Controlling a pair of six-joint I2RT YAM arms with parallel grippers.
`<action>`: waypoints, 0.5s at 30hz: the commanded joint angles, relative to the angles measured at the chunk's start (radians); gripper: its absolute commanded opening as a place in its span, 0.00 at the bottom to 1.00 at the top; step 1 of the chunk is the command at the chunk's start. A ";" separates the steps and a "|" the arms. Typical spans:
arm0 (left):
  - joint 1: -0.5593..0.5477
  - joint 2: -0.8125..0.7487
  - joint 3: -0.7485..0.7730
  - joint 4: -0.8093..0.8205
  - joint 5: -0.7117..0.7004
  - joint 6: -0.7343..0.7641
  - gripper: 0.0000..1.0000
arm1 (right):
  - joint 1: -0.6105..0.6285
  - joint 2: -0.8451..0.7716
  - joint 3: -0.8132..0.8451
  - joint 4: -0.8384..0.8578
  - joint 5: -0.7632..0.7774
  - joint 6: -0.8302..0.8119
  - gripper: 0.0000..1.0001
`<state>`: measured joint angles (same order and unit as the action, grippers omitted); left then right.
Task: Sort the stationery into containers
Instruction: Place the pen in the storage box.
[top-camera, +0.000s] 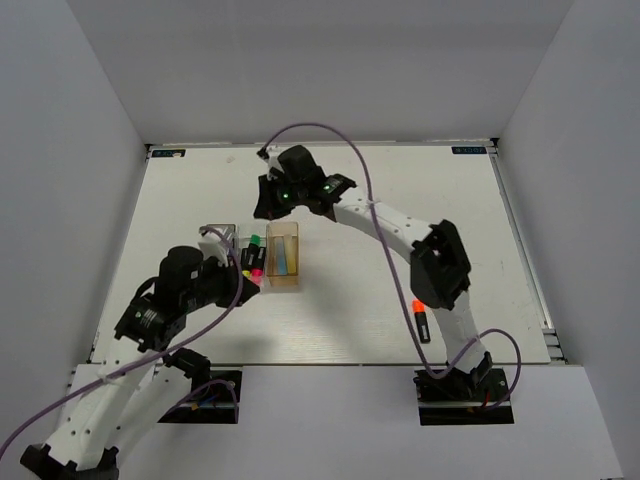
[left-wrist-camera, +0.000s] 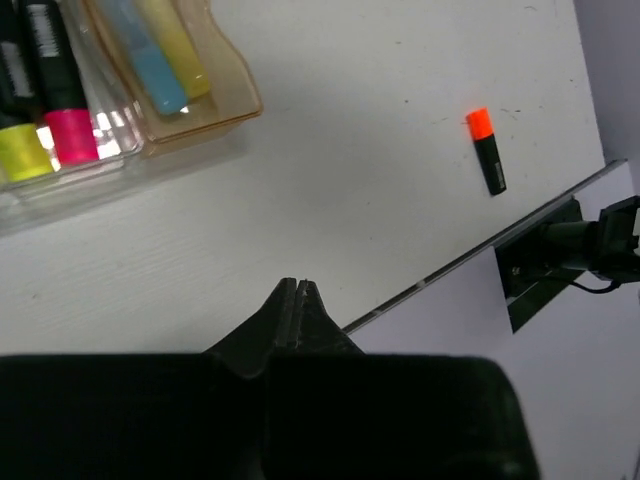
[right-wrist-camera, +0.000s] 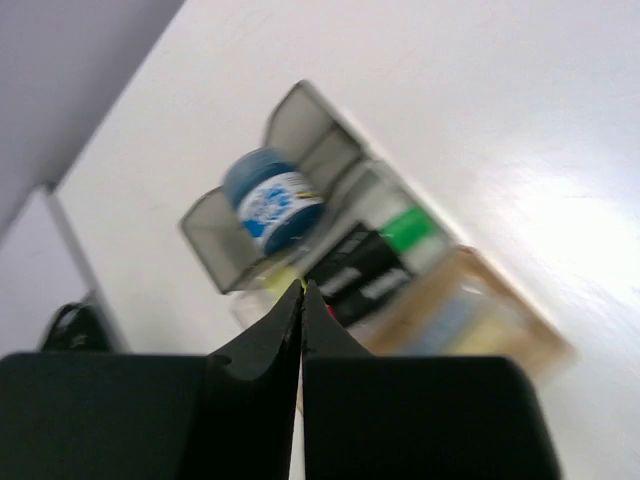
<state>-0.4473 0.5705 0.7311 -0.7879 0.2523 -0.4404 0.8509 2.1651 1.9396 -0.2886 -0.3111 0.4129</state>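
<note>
We see the left gripper (left-wrist-camera: 298, 290) and right gripper (right-wrist-camera: 302, 292) both clenched on nothing, while the orange highlighter (top-camera: 421, 320), probably the next pick, lies unsorted at about four o'clock from the trays (top-camera: 283, 286).

I'm looking down on a white table (top-camera: 330, 320), with faint grain lines across its top. Plain pale grey walls box it in: back wall (top-camera: 320, 60), left wall (top-camera: 60, 200), right wall (top-camera: 590, 200). A metal rail (top-camera: 522, 250) lines the table's right edge. The light is soft and even, and I get glare off the tabletop in the right wrist view.
</note>
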 joint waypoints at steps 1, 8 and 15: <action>-0.025 0.095 0.036 0.154 0.113 -0.040 0.00 | -0.024 -0.230 -0.072 -0.101 0.344 -0.279 0.00; -0.418 0.533 0.267 0.231 -0.164 -0.011 0.07 | -0.200 -0.364 -0.356 -0.441 0.719 -0.367 0.23; -0.691 1.009 0.556 0.214 -0.424 -0.148 0.67 | -0.415 -0.651 -0.762 -0.468 0.649 -0.312 0.23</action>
<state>-1.0645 1.5192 1.2102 -0.5766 -0.0097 -0.4995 0.4927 1.6993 1.2758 -0.6861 0.3367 0.1074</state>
